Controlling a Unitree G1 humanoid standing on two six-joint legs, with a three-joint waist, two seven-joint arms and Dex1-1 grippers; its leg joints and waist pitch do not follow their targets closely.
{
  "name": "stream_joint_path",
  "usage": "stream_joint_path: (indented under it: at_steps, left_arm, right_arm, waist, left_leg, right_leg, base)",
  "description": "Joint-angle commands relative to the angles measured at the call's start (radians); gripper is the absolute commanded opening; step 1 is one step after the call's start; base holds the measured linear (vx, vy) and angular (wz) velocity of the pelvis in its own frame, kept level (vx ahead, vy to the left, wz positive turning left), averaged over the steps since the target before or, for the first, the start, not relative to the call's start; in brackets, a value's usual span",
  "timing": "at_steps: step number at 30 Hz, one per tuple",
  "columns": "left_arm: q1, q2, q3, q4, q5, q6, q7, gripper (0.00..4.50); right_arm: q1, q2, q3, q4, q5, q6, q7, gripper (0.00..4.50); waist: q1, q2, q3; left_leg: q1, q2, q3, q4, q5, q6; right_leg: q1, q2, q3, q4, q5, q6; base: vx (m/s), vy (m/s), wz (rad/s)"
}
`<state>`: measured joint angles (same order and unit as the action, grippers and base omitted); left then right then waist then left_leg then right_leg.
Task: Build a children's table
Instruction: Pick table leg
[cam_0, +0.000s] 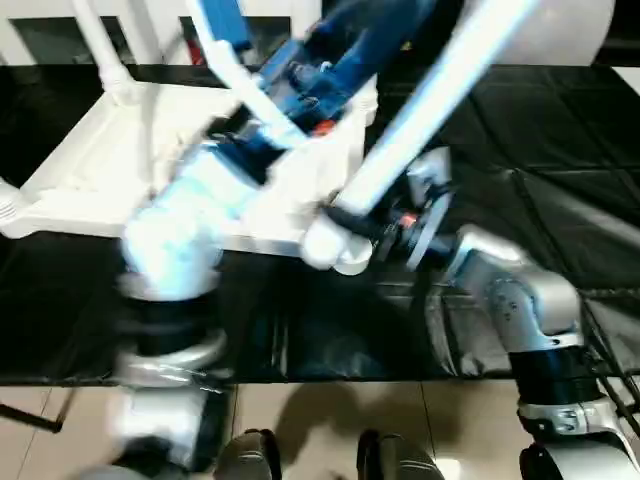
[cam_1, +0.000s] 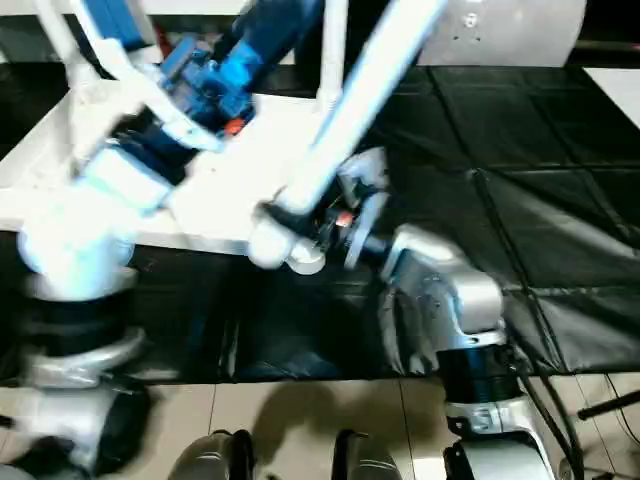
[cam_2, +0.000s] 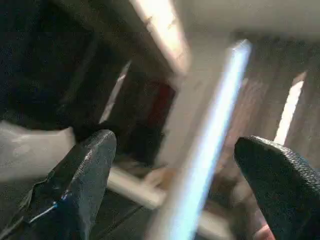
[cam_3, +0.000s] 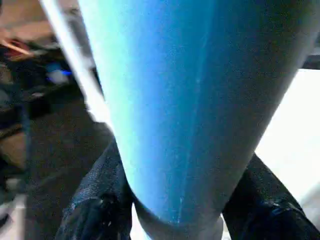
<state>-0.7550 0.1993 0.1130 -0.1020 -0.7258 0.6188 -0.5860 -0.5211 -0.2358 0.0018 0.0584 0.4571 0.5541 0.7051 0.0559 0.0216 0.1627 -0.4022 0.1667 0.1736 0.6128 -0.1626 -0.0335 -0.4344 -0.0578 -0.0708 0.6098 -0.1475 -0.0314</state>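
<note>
The top (cam_0: 90, 170) lies upside down on the black mat (cam_0: 560, 150), ribbed side up, and at least two legs (cam_0: 105, 50) already stand in its far sockets, judging by the white tubes rising there. A further leg (cam_0: 430, 110) is in hand: the right gripper (cam_0: 350, 222) has its fingers (cam_3: 95, 200) closed round the thick end, one on each side of the tube, and the leg slants up and away from the near right corner of the top. Its rounded end sits just at that corner, touching or nearly so; whether it has entered a socket I cannot tell, since the arms blur that spot. The left gripper (cam_2: 175, 170) has its fingers (cam_2: 85, 170) spread wide with nothing between them but a thin pale bar seen further off, so it holds nothing. My reading is that the build is past halfway: this leg has yet to be stood upright and seated, and whether a fourth is fitted the pictures do not settle
</note>
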Motion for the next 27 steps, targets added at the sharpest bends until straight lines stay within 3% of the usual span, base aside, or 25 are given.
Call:
stream_joint_path:
  at_steps: [1,3,5,7,9,13,18,19,21,22,26,27]
  left_arm:
    - [0.035,0.1,-0.141,0.073,0.208,-0.081,-0.065,4.35]
    - [0.053,0.167,-0.217,0.13,0.315,-0.152,-0.101,4.35]
    - [0.062,0.195,-0.243,0.183,0.352,-0.196,-0.139,4.35]
    - [0.064,0.21,-0.255,0.22,0.363,-0.215,-0.161,4.35]
    - [0.067,0.25,-0.301,0.29,0.401,-0.271,-0.243,4.35]
    - [0.046,0.321,-0.401,0.476,0.495,-0.43,-0.451,3.97]
    - [-0.012,0.328,-0.445,0.657,0.573,-0.54,-0.524,3.51]
    - [-0.024,0.326,-0.45,0.687,0.584,-0.556,-0.527,3.43]
    - [-0.073,0.311,-0.468,0.81,0.624,-0.622,-0.533,3.24]
    - [-0.079,0.31,-0.47,0.824,0.628,-0.63,-0.535,3.24]
    - [-0.14,0.28,-0.477,0.973,0.661,-0.694,-0.563,2.9]
    - [-0.15,0.271,-0.473,0.998,0.661,-0.697,-0.569,2.9]
  right_arm:
    - [0.001,-0.022,0.0,-0.022,-0.05,0.011,-0.054,1.91]
    - [0.002,-0.035,0.002,-0.025,-0.069,0.02,-0.082,1.91]
    - [0.007,-0.037,-0.003,-0.028,-0.072,0.022,-0.096,1.91]
    - [0.01,-0.036,-0.006,-0.033,-0.07,0.022,-0.102,1.91]
    - [0.021,-0.036,-0.011,-0.048,-0.065,0.022,-0.108,1.91]
    - [0.038,-0.045,-0.013,-0.063,-0.065,0.018,-0.106,1.91]
    - [0.041,-0.057,-0.016,-0.064,-0.056,0.014,-0.091,1.91]
    - [0.041,-0.059,-0.017,-0.064,-0.055,0.013,-0.089,1.91]
    - [0.046,-0.062,-0.017,-0.071,-0.053,0.016,-0.085,1.91]
    - [0.046,-0.062,-0.017,-0.072,-0.053,0.016,-0.085,1.91]
    - [0.056,-0.069,-0.015,-0.086,-0.046,0.021,-0.08,1.91]
    - [0.058,-0.07,-0.015,-0.088,-0.046,0.021,-0.079,1.91]
  waist:
    - [-0.001,0.0,-0.093]
    - [-0.001,0.0,-0.096]
    - [-0.001,0.004,-0.101]
    - [0.003,0.005,-0.106]
    - [0.005,0.004,-0.106]
    - [0.004,0.012,-0.103]
    - [0.006,0.011,-0.1]
    - [0.007,0.017,-0.099]
    - [0.006,0.011,-0.099]
    - [0.008,0.017,-0.099]
    - [0.011,0.012,-0.101]
    - [0.012,0.017,-0.1]
  left_leg:
    - [0.029,0.045,-0.03,-0.077,-0.196,0.038]
    - [0.03,0.045,-0.028,-0.077,-0.193,0.028]
    - [0.03,0.046,-0.024,-0.073,-0.176,0.017]
    - [0.027,0.048,-0.022,-0.07,-0.148,0.024]
    - [0.023,0.045,-0.021,-0.07,-0.135,0.04]
    - [0.027,0.044,-0.02,-0.074,-0.156,0.031]
    - [0.029,0.047,-0.023,-0.077,-0.198,0.012]
    - [0.028,0.049,-0.024,-0.077,-0.202,0.007]
    - [0.027,0.045,-0.023,-0.077,-0.203,0.009]
    - [0.03,0.046,-0.023,-0.076,-0.205,0.006]
    - [0.027,0.045,-0.023,-0.075,-0.189,0.015]
    - [0.025,0.046,-0.024,-0.074,-0.182,0.02]
  right_leg:
    - [0.06,-0.07,0.049,-0.097,-0.443,-0.07]
    - [0.061,-0.074,0.052,-0.097,-0.434,-0.061]
    - [0.062,-0.077,0.053,-0.088,-0.381,-0.093]
    - [0.066,-0.079,0.056,-0.076,-0.278,-0.151]
    - [0.069,-0.079,0.056,-0.077,-0.24,-0.177]
    - [0.069,-0.081,0.058,-0.079,-0.265,-0.172]
    - [0.072,-0.086,0.057,-0.081,-0.291,-0.184]
    - [0.072,-0.089,0.058,-0.079,-0.289,-0.19]
    - [0.072,-0.086,0.057,-0.082,-0.283,-0.193]
    - [0.072,-0.087,0.058,-0.079,-0.279,-0.195]
    - [0.076,-0.089,0.057,-0.083,-0.273,-0.194]
    - [0.075,-0.09,0.056,-0.08,-0.254,-0.209]
  base:
    - [0.0,0.0,0.0]
    - [0.0,0.0,0.0]
    - [0.0,0.0,0.0]
    - [0.0,0.0,0.0]
    - [0.0,0.0,0.0]
    - [0.0,0.0,0.0]
    - [0.0,0.0,0.0]
    - [0.0,0.0,0.0]
    - [0.0,0.0,0.0]
    - [0.0,0.0,0.0]
    - [0.0,0.0,0.0]
    - [0.0,0.0,0.0]
